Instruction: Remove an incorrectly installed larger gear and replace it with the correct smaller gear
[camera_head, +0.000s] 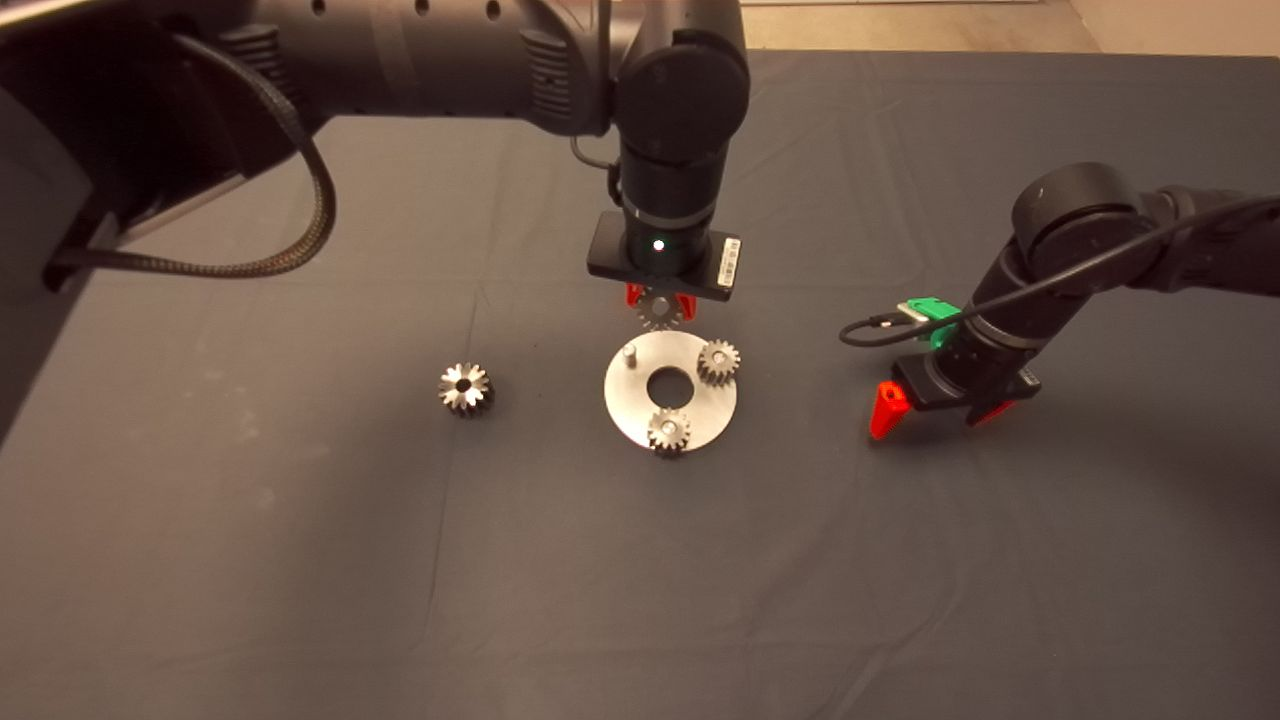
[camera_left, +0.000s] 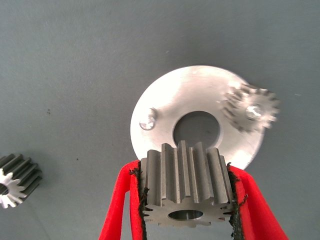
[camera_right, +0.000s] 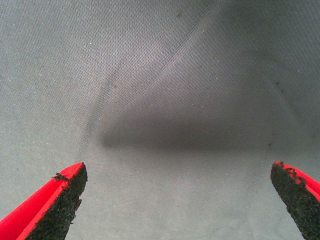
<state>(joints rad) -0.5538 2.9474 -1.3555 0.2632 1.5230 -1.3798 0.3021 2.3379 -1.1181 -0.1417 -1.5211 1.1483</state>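
Observation:
My left gripper (camera_head: 659, 299) is shut on the smaller gear (camera_head: 658, 314), a bright silver one, and holds it just above the far edge of the round metal plate (camera_head: 625, 400). In the left wrist view the gripper (camera_left: 185, 170) clamps this gear (camera_left: 186, 192) by its sides. A bare pin (camera_head: 629, 353) stands on the plate, also in the left wrist view (camera_left: 149, 120). Two small silver gears (camera_head: 718, 360) (camera_head: 668, 431) sit on the plate. The larger gear (camera_head: 465, 388), dark and chunky, lies on the mat left of the plate, also in the left wrist view (camera_left: 15, 177). My right gripper (camera_head: 930, 415) is open and empty.
The right arm rests low over the mat to the right of the plate, and its wrist view (camera_right: 180, 200) shows only bare mat between the fingers. The plate has a large centre hole (camera_head: 669, 388). A cable loops from the left arm at the far left.

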